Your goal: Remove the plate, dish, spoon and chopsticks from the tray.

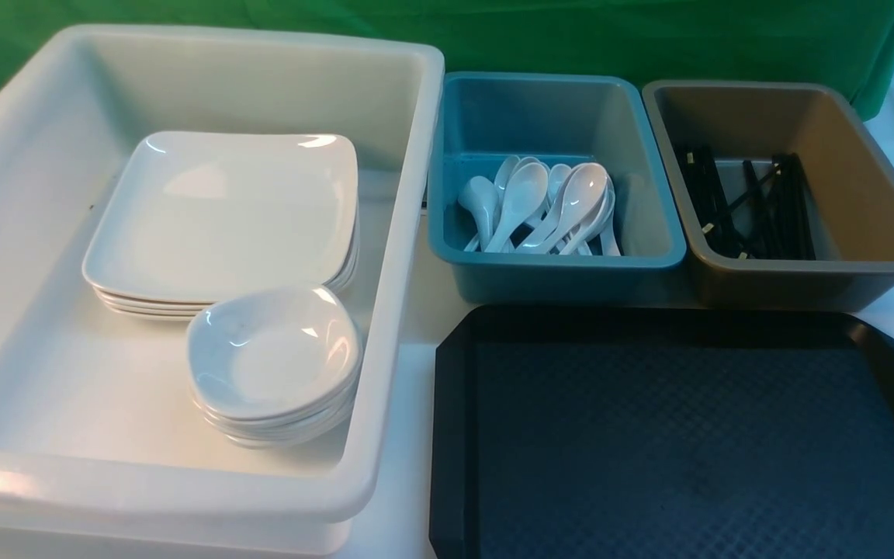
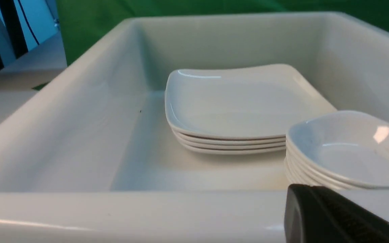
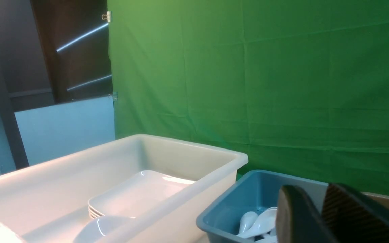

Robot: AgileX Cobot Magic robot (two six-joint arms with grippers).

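Front view: black tray to the right of the white bin, its far edge running left to right (near edge cropped, so its long axis is uncertain). Stacked plates and dishes lie inside the white bin, the top plate's longer axis roughly crosswise. Right of that bin, the blue bin holds spoons, mostly bowls away from the robot, handles toward it; farther right, the brown bin contains chopsticks, mostly aligned near to far, with one crossing diagonally.

Left wrist view: left gripper at the white bin's near rim, closed and empty; plates and dishes lie within the bin.

Right wrist view: right gripper beyond the white bin's side wall, blurred, fingertips slightly parted, nothing visible between them.
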